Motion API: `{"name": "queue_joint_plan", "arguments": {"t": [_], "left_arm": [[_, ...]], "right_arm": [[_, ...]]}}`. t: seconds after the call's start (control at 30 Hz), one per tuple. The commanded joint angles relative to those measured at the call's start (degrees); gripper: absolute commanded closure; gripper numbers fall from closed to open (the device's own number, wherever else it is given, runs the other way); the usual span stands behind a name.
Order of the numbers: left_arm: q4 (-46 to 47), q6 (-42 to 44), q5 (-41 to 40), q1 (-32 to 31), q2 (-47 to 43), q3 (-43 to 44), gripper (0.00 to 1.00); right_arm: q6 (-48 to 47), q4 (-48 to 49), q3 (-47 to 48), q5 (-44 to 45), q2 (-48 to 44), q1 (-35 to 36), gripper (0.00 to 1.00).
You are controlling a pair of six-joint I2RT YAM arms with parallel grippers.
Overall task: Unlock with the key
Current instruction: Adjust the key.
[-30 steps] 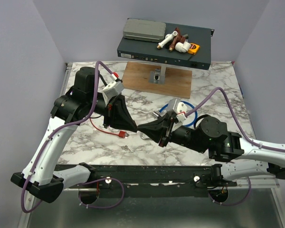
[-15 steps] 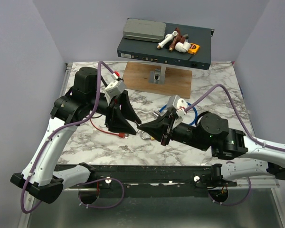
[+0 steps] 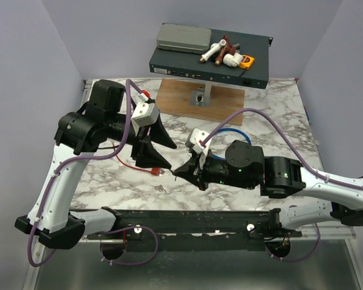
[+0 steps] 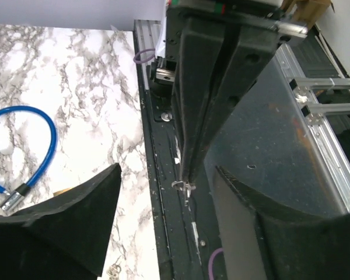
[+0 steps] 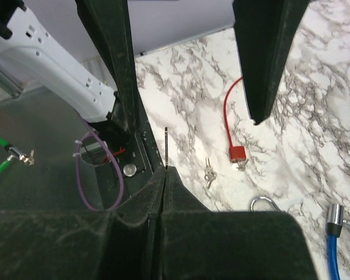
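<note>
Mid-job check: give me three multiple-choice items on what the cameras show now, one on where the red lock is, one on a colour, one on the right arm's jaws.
1. Where is the red lock?
A) inside a bin
B) lying on the marble table
C) hanging from a hook

2. What colour is the cable loop in the left wrist view?
A) blue
B) yellow
C) white

3. How do the jaws of the right gripper stand?
A) wide open
B) shut on the key
C) shut on the red lock

Answers:
1 B, it rests on bare marble in the right wrist view.
2 A, the loop is plainly blue against the marble.
3 B, the jaws meet, with the thin key sticking out from the tips.
</note>
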Motion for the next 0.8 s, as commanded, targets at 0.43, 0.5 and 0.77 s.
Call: {"name": "queue_joint_plan", "arguments": {"t": [0.43,0.5,0.77], "left_arm": [[-13.59,13.78,-6.59,-5.11,0.69,2.55,0.51],[-13.00,13.43,-6.39,-5.38,0.45,2.44,0.59],[-11.27,11.81,-6.57,-5.45,-0.48,1.67,0.72]], "right_arm": [[-0.88,-5.54,5.08,-0.33,0.67,-0.94,0.99],[-0.85,-5.45,5.06,-0.29,0.67,-1.02,0.99],[-0.59,-5.37,5.02,-0.83,1.07,-1.36,0.99]]}}
